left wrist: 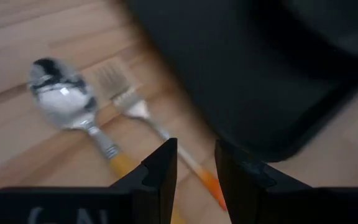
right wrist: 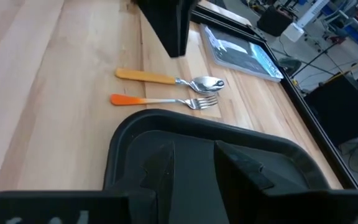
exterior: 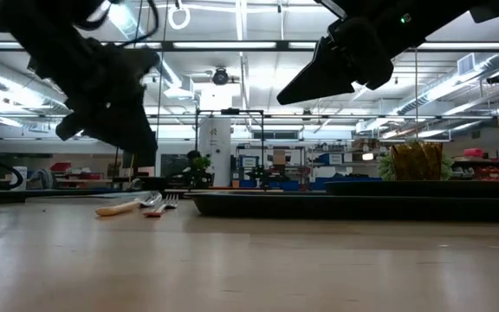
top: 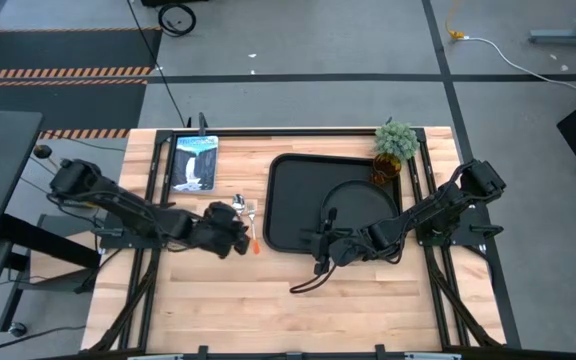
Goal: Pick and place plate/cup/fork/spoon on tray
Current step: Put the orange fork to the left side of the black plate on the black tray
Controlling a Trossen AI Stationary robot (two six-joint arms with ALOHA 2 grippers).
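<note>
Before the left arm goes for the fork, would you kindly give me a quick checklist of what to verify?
1. Fork lies flat on the wood, free of the tray: ok.
2. Spoon lies apart from the fork, side by side: ok, but the gap is narrow.
3. Left hand open, above the fork's handle: ok.
4. Right hand out of the way, over the tray's near edge: ok.
5. Plate already on the tray: ok.
6. Cup on the tray: cannot tell.
</note>
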